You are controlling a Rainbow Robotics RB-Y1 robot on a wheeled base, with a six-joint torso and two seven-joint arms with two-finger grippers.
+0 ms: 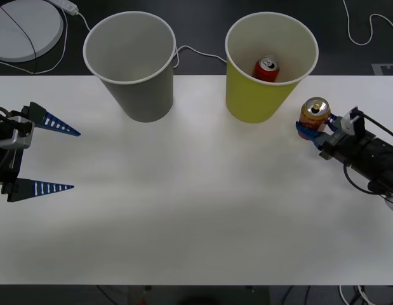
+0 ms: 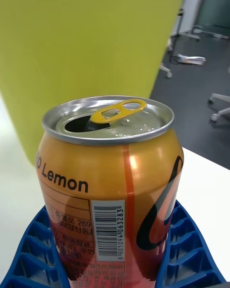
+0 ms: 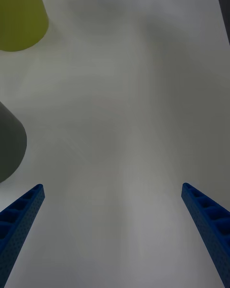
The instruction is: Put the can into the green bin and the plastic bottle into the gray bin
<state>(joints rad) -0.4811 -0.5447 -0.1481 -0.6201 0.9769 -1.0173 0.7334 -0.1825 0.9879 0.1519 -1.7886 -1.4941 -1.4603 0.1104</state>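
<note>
My right pincer (image 1: 308, 129) is closed on the can (image 1: 315, 114), blue fingers (image 2: 189, 254) pressed on both sides of its lower body, and I see the can upright with its opened top and yellow tab facing up. It is held a little above the white tabletop (image 1: 196, 216) just beside the green bin (image 1: 270, 67), to that bin's right and close to the tabletop's right side. From my right wrist view the bin's yellow-green wall (image 2: 81, 48) rises directly behind the can. Inside the green bin I can see another can, red with a silver top (image 1: 267, 68). The gray bin (image 1: 131, 63) stands upright to the left of the green one with a gap between them, both near the far edge. My left pincer (image 1: 63, 159) hovers wide open at the tabletop's left side, well apart from both bins. The whole middle and near part of the tabletop lies bare between my two arms, giving me wide room to move
</note>
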